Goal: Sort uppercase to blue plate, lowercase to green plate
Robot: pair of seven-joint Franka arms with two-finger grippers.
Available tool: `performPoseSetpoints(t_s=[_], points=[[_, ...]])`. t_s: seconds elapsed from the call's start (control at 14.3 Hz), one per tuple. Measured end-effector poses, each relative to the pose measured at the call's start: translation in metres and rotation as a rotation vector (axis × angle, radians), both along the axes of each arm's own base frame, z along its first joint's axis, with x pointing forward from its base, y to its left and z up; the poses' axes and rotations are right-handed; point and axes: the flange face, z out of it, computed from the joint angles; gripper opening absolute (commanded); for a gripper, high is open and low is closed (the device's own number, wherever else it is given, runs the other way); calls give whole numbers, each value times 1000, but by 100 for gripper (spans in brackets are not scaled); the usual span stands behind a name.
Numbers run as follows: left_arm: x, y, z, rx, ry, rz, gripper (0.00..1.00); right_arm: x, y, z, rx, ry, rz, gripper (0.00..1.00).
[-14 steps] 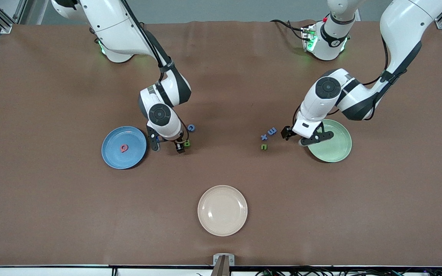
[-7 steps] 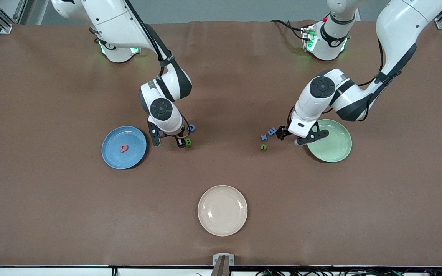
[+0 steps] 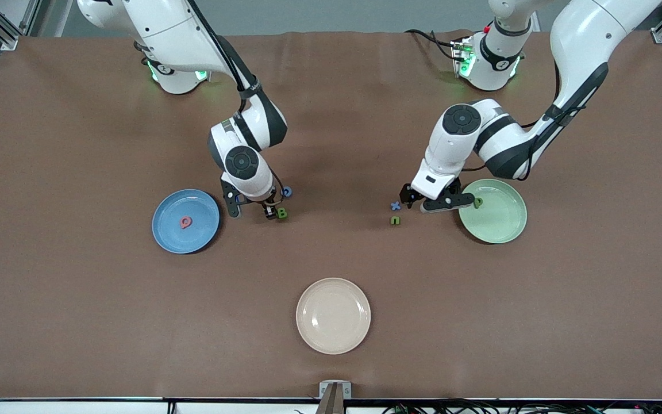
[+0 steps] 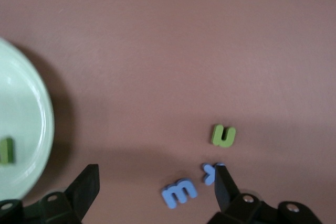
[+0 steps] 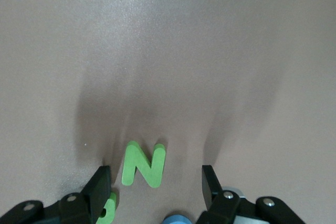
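Front view: Q (image 3: 185, 222) lies on the blue plate (image 3: 167, 233), p (image 3: 478, 202) on the green plate (image 3: 503, 227).

Left wrist view: my left hand (image 4: 157, 184), spread, straddles the m (image 4: 179, 193); next, pinch it.

Right wrist view: my right hand (image 5: 152, 184), spread, straddles the N (image 5: 143, 164); next, pinch it.

1 high front view, 2 close wrist views

A red Q (image 3: 185, 222) lies flat in the blue plate (image 3: 165, 230), a green p (image 3: 478, 202) in the green plate (image 3: 503, 230), while G (image 3: 288, 192), B (image 3: 282, 213), N (image 5: 144, 164), m (image 4: 179, 193), x (image 3: 395, 205) and n (image 3: 395, 220) lie flat between the plates.
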Motion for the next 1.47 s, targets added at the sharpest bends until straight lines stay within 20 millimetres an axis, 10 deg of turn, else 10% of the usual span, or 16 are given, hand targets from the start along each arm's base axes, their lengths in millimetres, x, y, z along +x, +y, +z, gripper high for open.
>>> performPoseSetpoints(t_s=[0.49, 0.98, 1.47], points=[[-1, -5, -9, 59, 12, -744, 99, 1, -1, -2, 8, -60, 23, 2], [-22, -39, -46, 42, 73, -914, 88, 6, -18, 3, -5, -30, 74, 0], [-20, -37, -62, 37, 92, -926, 89, 75, -152, 84, 56, 80, 289, 0]])
